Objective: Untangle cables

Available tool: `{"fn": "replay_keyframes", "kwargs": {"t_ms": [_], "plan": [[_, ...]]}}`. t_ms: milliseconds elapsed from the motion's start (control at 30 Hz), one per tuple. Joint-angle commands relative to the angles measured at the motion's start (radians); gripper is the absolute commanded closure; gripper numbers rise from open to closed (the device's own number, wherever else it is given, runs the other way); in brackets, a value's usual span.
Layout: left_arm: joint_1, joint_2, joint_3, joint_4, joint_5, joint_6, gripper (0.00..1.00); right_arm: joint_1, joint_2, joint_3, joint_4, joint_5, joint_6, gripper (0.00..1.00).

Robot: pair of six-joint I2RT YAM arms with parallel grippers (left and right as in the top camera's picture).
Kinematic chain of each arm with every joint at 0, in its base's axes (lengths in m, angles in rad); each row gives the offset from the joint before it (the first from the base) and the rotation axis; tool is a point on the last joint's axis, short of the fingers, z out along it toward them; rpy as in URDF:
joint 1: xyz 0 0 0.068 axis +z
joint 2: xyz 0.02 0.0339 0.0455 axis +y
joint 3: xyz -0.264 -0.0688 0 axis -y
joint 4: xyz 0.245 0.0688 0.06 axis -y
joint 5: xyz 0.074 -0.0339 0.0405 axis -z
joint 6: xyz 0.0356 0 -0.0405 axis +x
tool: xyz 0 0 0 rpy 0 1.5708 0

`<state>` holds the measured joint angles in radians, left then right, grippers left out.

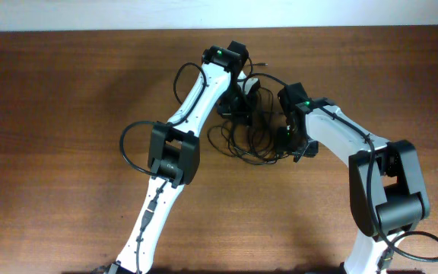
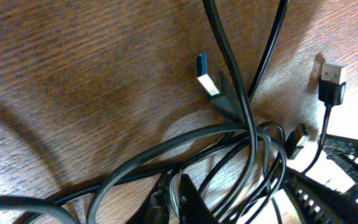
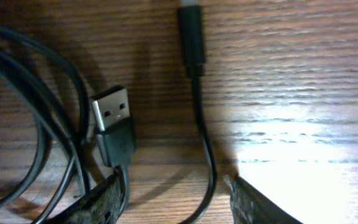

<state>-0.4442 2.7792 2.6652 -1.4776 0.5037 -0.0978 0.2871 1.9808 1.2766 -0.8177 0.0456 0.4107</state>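
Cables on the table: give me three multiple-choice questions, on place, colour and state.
1. The cable bundle lies on the table: A, far half, middle; B, near left corner; C, right edge.
2. Left wrist view, the leftmost USB plug has an insert: A, red; B, blue; C, white.
3. Right wrist view, the silver-tipped USB plug is: A, in a socket; B, capped; C, unplugged on the wood.
Answers: A, overhead shows it centred toward the far edge; B, blue shows inside its tip; C, its open end lies bare.
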Motion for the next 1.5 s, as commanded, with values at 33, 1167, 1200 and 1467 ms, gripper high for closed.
{"fn": "replay_keyframes", "kwargs": {"t_ms": [33, 1167, 1200, 1467], "plan": [[-0.005, -0.014, 0.000, -0.002, -0.007, 0.000, 0.98, -0.025, 0.075, -0.085, -0.032, 0.191, 0.055, 0.44], [0.060, -0.401, -0.015, -0.211, -0.245, 0.201, 0.27, -0.281, 0.075, -0.278, -0.085, 0.068, 0.002, 0.33], [0.041, -0.401, -0.028, -0.211, -0.282, 0.201, 0.26, -0.296, 0.075, -0.278, -0.077, 0.014, -0.021, 0.32], [-0.130, -0.400, -0.108, -0.211, -0.283, 0.391, 0.25, -0.443, 0.075, -0.278, -0.045, -0.050, -0.052, 0.31]]}}
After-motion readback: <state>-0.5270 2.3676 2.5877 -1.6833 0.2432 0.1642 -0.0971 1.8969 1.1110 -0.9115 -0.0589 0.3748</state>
